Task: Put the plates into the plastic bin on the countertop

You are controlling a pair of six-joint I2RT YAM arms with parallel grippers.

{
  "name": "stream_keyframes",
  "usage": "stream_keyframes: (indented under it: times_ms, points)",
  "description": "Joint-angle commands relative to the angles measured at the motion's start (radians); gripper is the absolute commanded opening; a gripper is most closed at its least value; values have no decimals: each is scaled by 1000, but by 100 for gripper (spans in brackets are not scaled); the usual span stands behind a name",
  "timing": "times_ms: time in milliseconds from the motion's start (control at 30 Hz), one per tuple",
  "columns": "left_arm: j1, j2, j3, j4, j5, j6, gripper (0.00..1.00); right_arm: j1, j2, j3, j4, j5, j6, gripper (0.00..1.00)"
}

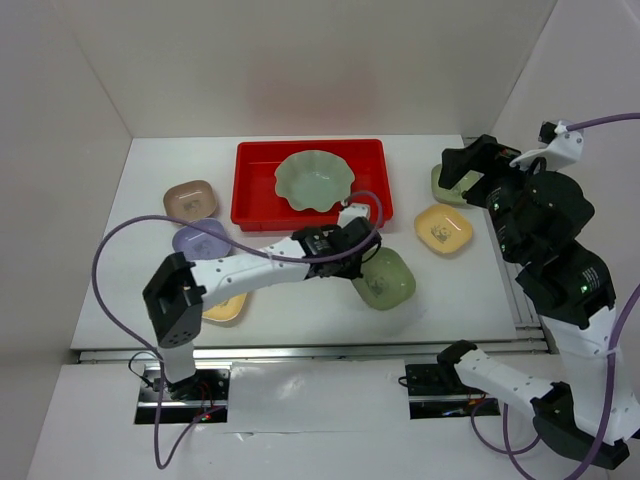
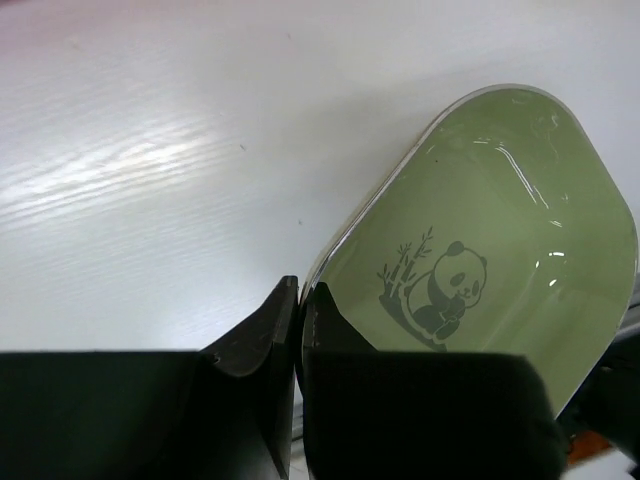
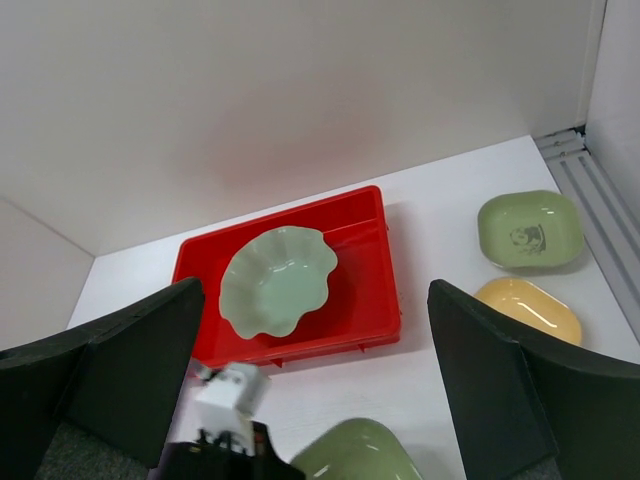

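Observation:
The red plastic bin stands at the back of the white countertop and holds the large pale-green scalloped dish. My left gripper is shut on the rim of a small green dish just in front of the bin's right corner. In the left wrist view the fingers pinch the rim of that green panda-print dish. My right gripper is open and empty, high at the right. Its view shows the bin, the scalloped dish and the held dish.
A second green dish and a yellow dish lie right of the bin. A pink-tan dish and a lavender dish lie left of it. Another yellow dish sits under my left arm. White walls enclose the counter.

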Motion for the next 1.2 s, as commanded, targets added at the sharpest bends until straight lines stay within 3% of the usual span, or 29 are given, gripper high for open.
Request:
stream_keyframes:
  times_ms: [0, 200, 367, 400, 600, 800, 1033, 1167]
  points:
    - [51, -99, 99, -136, -68, -47, 0, 7, 4, 33, 55, -9, -14, 100]
    - [284, -108, 186, -190, -68, -107, 0, 7, 4, 56, 64, -18, -14, 100]
    - [471, -18, 275, -190, -101, -187, 0, 7, -20, 7, 101, 2, -4, 100]
    - [484, 34, 318, -190, -148, -211, 0, 7, -29, -27, 116, 2, -4, 100]
    - [579, 223, 485, -60, -115, -135, 0, 7, -31, -53, 121, -6, -4, 100]
    - [674, 387, 654, -72, 75, -176, 0, 7, -31, -94, 120, -17, -4, 100]
    - [697, 470, 682, -28, 145, -170, 0, 7, -22, -94, 109, -7, -22, 100]
    - [685, 461, 622, 41, 158, -150, 0, 7, -22, -94, 109, -7, -31, 100]
